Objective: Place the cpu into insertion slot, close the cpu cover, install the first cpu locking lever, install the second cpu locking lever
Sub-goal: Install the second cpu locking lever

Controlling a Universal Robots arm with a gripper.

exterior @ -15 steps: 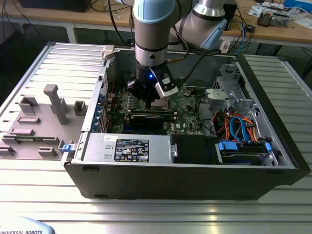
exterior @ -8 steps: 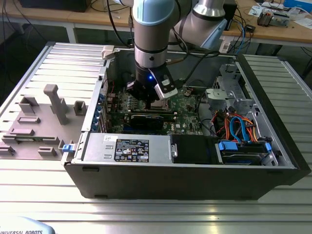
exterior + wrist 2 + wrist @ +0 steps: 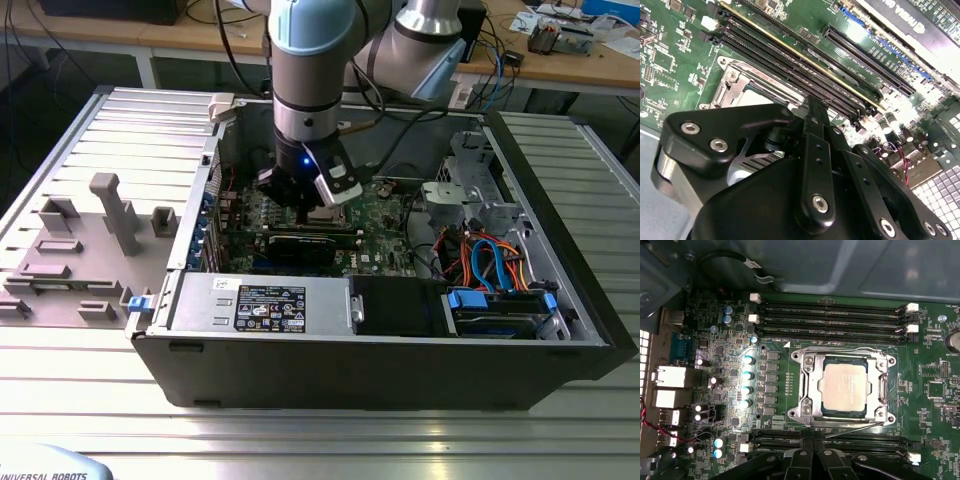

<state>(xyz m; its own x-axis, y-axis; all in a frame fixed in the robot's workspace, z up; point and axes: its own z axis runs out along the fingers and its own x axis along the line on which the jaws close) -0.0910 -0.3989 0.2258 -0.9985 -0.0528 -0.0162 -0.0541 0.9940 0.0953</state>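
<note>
Seen in first wrist view: cpu (image 3: pixel 845 386) seated flat in insertion slot (image 3: pixel 810 412) on green motherboard (image 3: pixel 730 347), cpu cover (image 3: pixel 882 386) closed down around it. Thin locking lever (image 3: pixel 855 429) lying along slot edge nearest gripper (image 3: pixel 812 442). Gripper fingers pressed together, gripping nothing, tip just beside that slot edge, over black memory slots (image 3: pixel 860 442). In exterior view, gripper (image 3: pixel 305 200) down inside open computer case (image 3: pixel 560 290) over the slot.
</note>
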